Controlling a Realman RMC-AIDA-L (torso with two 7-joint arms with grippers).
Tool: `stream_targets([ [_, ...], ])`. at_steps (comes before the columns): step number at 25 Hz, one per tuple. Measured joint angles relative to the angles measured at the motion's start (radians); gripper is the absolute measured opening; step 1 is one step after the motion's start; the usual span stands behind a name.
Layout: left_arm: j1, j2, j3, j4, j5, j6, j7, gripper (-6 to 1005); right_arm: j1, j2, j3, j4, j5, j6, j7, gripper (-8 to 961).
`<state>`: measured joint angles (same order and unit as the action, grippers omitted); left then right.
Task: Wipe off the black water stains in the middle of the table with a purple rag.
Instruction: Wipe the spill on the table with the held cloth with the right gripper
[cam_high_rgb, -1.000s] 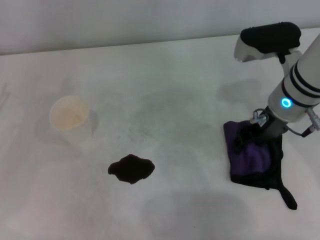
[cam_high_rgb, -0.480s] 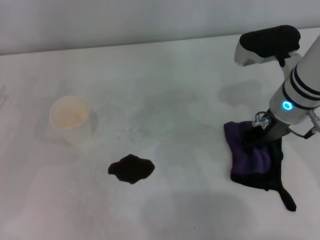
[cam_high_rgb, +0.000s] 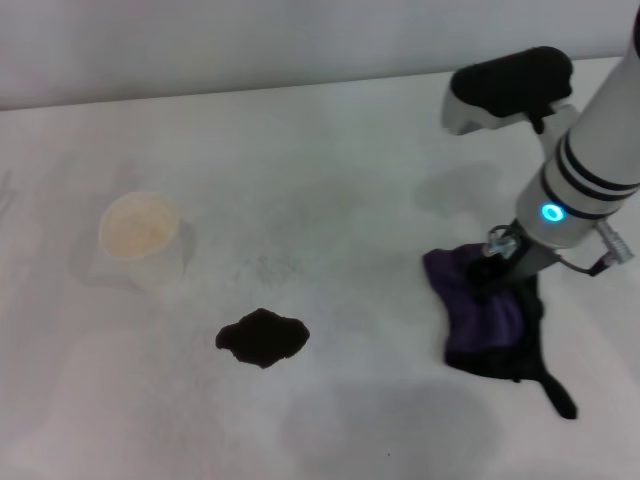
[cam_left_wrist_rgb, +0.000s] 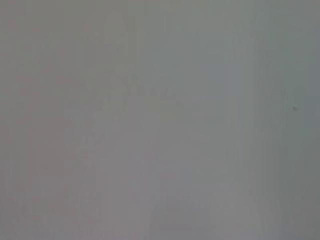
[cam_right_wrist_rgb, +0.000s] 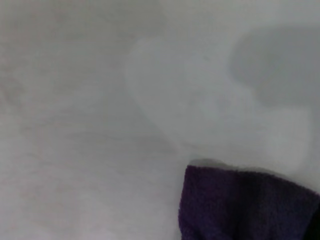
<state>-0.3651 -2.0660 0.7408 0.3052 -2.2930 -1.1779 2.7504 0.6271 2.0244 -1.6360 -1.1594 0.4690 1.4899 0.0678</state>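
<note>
The black water stain (cam_high_rgb: 262, 337) is a small lobed blob on the white table (cam_high_rgb: 340, 180), left of centre and near the front. The purple rag (cam_high_rgb: 478, 322), with black edging and a black tail strip trailing toward the front right, lies at the right. My right gripper (cam_high_rgb: 497, 272) comes down onto the rag's far edge and is shut on it, well to the right of the stain. A corner of the rag also shows in the right wrist view (cam_right_wrist_rgb: 240, 207). My left gripper is out of view, and the left wrist view shows only a blank surface.
A white paper cup (cam_high_rgb: 140, 238) stands upright at the left, behind and to the left of the stain. Bare tabletop lies between the stain and the rag.
My right arm has moved left toward the stain, and the purple rag has shifted left with it. The stain and the cup have not moved.
</note>
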Motion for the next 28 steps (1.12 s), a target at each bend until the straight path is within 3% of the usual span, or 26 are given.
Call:
stream_targets([
  [5,-0.002,0.0,0.003,0.0,0.003,0.0,0.0,892,0.03,0.002,-0.098,-0.047,0.06,-0.041,0.02,58],
  [12,0.003,0.013,0.002,0.009,0.011,0.026,0.0,891,0.162,0.003,-0.292,-0.012,0.173,-0.168,0.041,57],
  [20,0.028,0.013,0.005,0.031,0.012,0.015,0.0,892,0.31,0.004,-0.546,0.059,0.393,-0.322,0.038,56],
  [28,0.042,0.01,0.006,0.04,0.012,0.008,0.0,893,0.361,0.003,-0.669,0.059,0.523,-0.407,0.02,56],
])
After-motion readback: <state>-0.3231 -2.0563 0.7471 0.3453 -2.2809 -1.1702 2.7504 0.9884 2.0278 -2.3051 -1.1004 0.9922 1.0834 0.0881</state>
